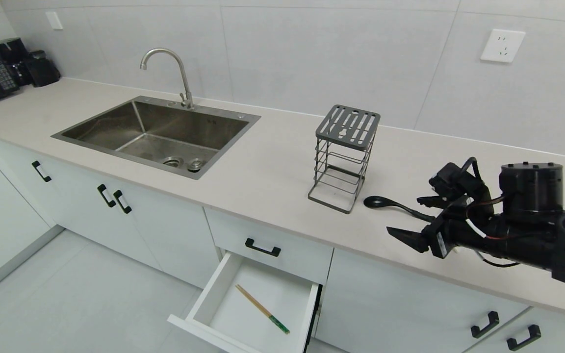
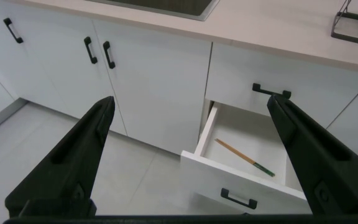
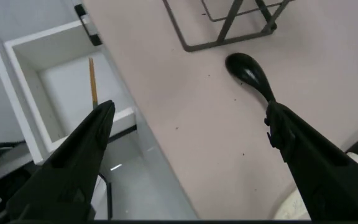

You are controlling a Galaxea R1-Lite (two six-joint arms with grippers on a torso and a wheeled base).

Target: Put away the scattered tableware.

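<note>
Head view: the right pincer (image 1: pixel 404 214) is positioned low over the desk (image 1: pixel 272 162), its two fingers spread apart and holding nothing. The black spoon (image 1: pixel 375 201) lies flat on the desk just beside the open fingers, bowl toward the wire rack (image 1: pixel 344 157) and handle running back under the arm. In the right wrist view the handle passes close to one finger (image 3: pixel 309 162), though whether they touch cannot be told. Assessment: the spread fingers suit a grasp across the thin handle, since the rounded bowl gives a poor hold.

The drawer (image 1: pixel 199 299) below the desk edge stands pulled out. A pair of chopsticks (image 1: pixel 262 309) lies diagonally on its floor, close together. Assessment: the drawer serves as the storage point, and it is left open so the next item can go straight in.

The left pincer (image 2: pixel 190 102) hangs in front of the cabinet fronts, fingers apart and empty, with the open drawer visible between them. Assessment: this arm is parked clear of the spoon and of the right arm's path to the drawer.

The spoon is not yet picked up.
</note>
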